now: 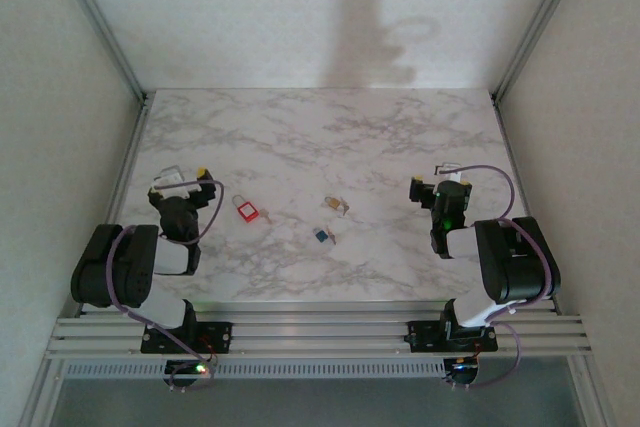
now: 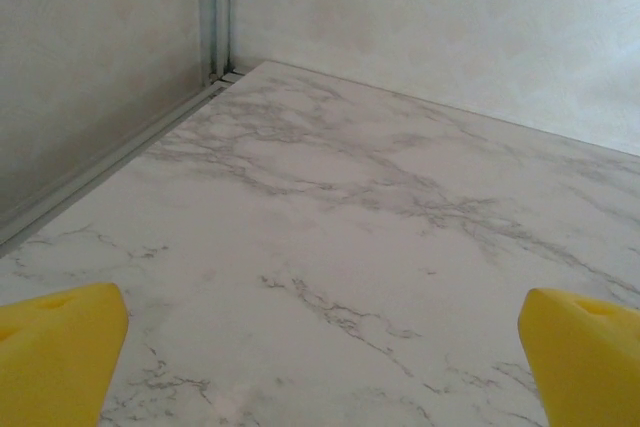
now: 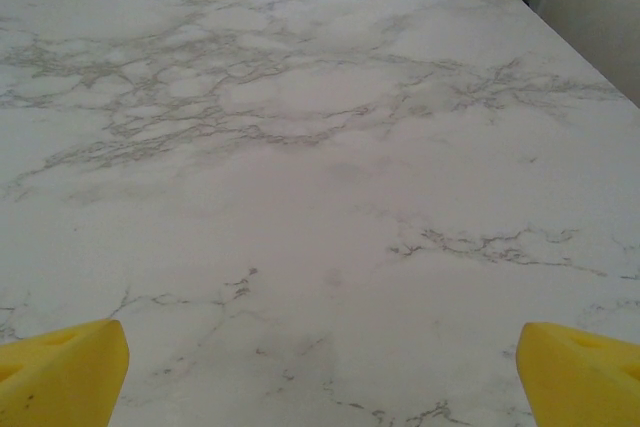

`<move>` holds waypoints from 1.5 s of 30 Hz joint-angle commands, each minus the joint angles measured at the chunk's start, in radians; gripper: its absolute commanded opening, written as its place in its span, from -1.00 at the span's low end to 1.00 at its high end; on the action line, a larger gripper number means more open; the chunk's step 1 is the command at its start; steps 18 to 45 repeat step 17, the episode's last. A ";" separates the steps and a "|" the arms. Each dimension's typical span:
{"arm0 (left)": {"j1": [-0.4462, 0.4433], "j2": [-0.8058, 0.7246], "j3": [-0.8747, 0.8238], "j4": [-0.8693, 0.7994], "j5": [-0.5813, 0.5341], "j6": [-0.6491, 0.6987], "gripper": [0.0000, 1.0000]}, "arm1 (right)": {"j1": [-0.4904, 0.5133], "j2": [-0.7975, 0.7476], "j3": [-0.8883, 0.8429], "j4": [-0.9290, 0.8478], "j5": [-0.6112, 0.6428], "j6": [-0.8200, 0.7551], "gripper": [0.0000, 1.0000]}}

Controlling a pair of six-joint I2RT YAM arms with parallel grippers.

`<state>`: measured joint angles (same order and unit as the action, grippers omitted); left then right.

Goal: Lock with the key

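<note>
While pale walls (image 1: 60,97) box in the white marble bench (image 1: 300,127), I see my left claw (image 1: 186,179) and right claw (image 1: 436,180) both released, the red padlock (image 1: 246,210) lying near-left, the small blue padlock (image 1: 322,236) right of it.

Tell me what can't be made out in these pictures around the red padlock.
Red padlock, top view: too small to tell whether its shackle is shut.
Brass-coloured item, top view: too small to tell lock from key.
Blue item, top view: too small; any shackle blurs away.
Left fingers and right fingers, wrist views: cut off by the bottom edge.
</note>
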<state>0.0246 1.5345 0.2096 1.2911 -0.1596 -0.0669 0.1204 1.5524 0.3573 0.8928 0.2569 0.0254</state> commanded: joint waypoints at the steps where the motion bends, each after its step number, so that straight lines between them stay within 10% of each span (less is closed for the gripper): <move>1: -0.011 0.007 -0.009 0.056 -0.047 -0.004 0.99 | -0.006 -0.004 0.015 0.000 -0.009 -0.001 0.99; 45: -0.007 0.007 -0.006 0.053 -0.039 -0.005 0.99 | -0.007 -0.004 0.015 0.001 -0.010 -0.001 0.98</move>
